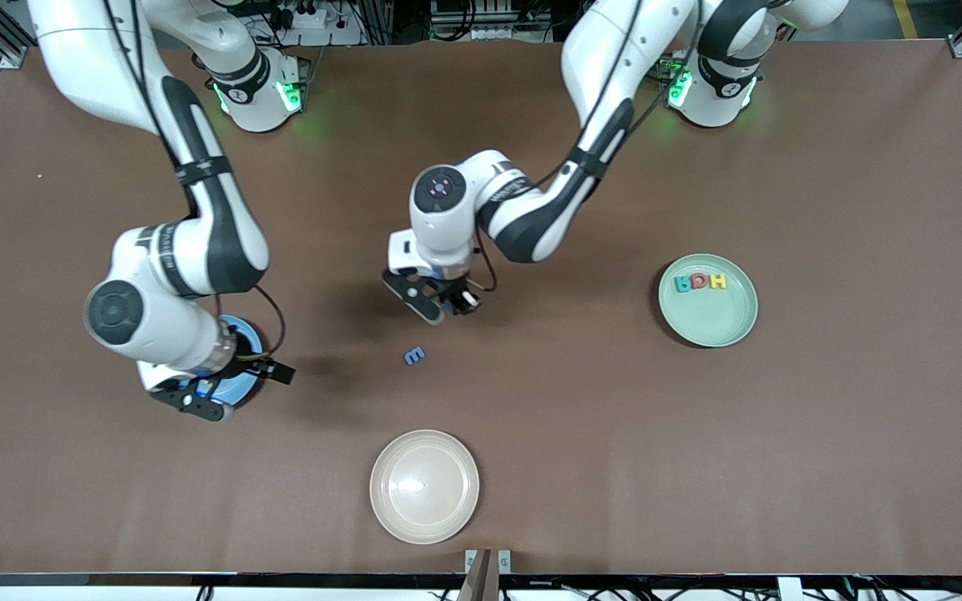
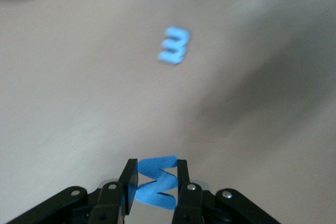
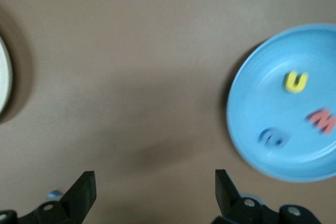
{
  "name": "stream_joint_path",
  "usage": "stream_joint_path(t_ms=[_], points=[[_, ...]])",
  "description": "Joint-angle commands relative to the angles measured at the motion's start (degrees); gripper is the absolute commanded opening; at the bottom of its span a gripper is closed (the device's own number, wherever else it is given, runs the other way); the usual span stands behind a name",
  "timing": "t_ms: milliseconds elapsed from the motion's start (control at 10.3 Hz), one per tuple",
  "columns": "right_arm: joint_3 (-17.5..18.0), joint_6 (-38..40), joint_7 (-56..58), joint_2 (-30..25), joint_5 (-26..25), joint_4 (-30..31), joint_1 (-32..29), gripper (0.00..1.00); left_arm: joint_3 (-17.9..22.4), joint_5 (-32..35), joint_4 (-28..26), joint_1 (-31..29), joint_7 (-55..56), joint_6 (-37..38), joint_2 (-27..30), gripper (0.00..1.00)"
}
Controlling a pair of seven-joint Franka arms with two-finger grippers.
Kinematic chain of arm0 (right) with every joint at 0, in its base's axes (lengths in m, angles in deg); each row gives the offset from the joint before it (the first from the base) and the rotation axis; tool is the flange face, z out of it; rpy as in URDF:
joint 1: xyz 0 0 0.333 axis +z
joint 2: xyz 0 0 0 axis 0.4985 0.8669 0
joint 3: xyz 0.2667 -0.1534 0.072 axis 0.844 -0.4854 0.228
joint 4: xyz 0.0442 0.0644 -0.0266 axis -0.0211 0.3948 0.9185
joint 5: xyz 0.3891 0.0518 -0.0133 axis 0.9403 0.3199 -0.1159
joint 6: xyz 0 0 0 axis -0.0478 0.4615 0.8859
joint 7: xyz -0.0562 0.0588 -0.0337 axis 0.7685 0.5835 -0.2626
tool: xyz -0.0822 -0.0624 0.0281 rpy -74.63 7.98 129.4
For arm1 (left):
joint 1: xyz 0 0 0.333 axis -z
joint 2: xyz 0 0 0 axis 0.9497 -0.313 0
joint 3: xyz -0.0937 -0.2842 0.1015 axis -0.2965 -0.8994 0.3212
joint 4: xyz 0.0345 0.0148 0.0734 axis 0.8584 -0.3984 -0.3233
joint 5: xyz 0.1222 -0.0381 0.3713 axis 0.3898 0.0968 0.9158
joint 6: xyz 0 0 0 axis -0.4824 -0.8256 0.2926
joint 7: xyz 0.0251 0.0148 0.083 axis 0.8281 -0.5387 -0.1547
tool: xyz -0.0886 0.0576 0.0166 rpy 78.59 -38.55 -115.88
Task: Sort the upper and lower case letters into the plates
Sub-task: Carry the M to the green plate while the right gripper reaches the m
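Brown table (image 1: 782,434): blue letter (image 2: 157,182), perhaps Z, between left tool (image 2: 156,184) fingers.

Brown table (image 1: 823,467): blue plate (image 1: 249,334), mint plate (image 1: 719,321), cream plate (image 1: 424,487), blue letter (image 1: 414,356).

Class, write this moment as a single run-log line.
left hand: shut on small blue foam letter, above table centre | right hand: open, empty, beside round blue plate | loose blue foam letter: on table

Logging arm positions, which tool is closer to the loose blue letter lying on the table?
Left. The left tool hangs just above the loose blue letter; the right tool is over the blue plate.
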Motion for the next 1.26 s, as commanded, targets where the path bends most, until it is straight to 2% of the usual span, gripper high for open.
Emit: stream_joint_path(t_ms=[0, 194, 388, 582, 971, 1165], points=[[-0.51, -2.2, -13.07, 2.56, -0.22, -0.43, 4.56, 1.0, 0.05, -1.69, -1.44, -4.6, -4.04, 8.76, 4.17, 0.27], [-0.51, -5.45, -24.03, 4.85, 0.04, 0.01, 8.59, 1.0, 0.05, -1.43, -1.52, -11.45, -9.83, 13.51, 5.84, 0.27], [-0.51, -8.87, -36.69, 6.88, -0.04, -0.08, 12.64, 1.0, 0.05, -1.17, -1.96, -15.85, -14.07, 18.0, 8.39, 0.26], [-0.6, -9.68, -42.09, 8.37, 0.22, -0.51, 15.37, 1.0, -0.04, -1.34, -4.84, -19.98, -18.27, 20.48, 11.37, 0.26], [-4.11, -10.65, -51.23, 16.18, 0.31, -6.56, 20.73, 1.0, -0.04, -1.26, -17.58, -26.67, -26.73, 20.39, 19.28, 0.25], [-4.2, -11.08, -52.3, 17.08, 0.31, -7.89, 20.92, 1.0, -0.13, -1.34, -27.14, -29.31, -27.18, 17.34, 24.45, 0.24]])
